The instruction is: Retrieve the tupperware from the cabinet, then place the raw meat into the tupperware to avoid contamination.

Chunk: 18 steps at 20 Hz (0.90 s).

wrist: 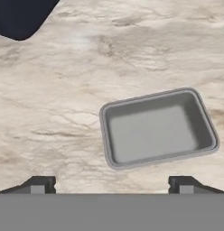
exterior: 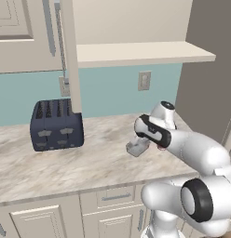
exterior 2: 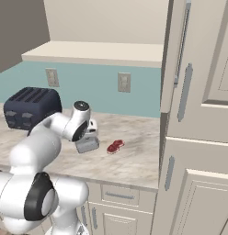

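Observation:
The tupperware (wrist: 156,128), a shallow grey rectangular tub, sits empty on the marble counter (wrist: 64,99). My gripper (wrist: 111,185) hovers open just above it, with nothing between its fingertips (wrist: 39,185), and the tub lies slightly ahead and to the right in the hand view. From the base views the tupperware (exterior: 137,148) (exterior 2: 87,145) shows under the hand. The raw meat (exterior 2: 115,146), a small red chunk, lies on the counter just right of the tub. The cabinet (exterior: 140,53) (exterior 2: 93,53) stands open above, its beige shelf bare.
A dark blue toaster (exterior: 57,124) (exterior 2: 32,106) (wrist: 19,16) stands at the left of the counter. The open cabinet door (exterior: 71,56) hangs over the counter beside it. Tall beige units (exterior 2: 198,114) close off the right side. Wall outlets (exterior: 144,80) sit on the backsplash.

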Tool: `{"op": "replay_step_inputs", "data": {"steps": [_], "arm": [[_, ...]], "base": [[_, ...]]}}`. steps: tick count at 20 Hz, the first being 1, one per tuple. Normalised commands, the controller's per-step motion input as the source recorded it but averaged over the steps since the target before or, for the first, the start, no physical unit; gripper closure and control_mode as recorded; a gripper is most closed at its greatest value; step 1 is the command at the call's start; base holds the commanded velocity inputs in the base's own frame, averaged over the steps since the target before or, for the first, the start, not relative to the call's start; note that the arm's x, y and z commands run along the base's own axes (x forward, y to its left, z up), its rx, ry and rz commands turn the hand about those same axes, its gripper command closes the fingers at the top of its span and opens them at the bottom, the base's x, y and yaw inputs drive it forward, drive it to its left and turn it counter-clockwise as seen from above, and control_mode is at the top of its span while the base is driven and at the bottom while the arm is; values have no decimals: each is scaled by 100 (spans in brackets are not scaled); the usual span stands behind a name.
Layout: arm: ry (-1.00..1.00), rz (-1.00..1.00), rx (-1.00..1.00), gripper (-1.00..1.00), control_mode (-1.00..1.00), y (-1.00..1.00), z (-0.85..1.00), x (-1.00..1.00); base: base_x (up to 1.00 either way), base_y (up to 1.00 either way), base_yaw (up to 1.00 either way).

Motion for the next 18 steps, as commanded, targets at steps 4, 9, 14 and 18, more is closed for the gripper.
{"op": "replay_step_inputs", "data": {"steps": [4,9,14,18], "arm": [[14,-32,-1,-100,-100,-23,31,-5],[11,-33,-3,-100,-100,-24,28,-1],[6,-31,-6,-100,-100,-33,25,0],[1,-25,-7,-100,-100,-39,5,0]], "base": [[0,0,0],[0,0,0],[0,0,0],[0,0,0]]}}
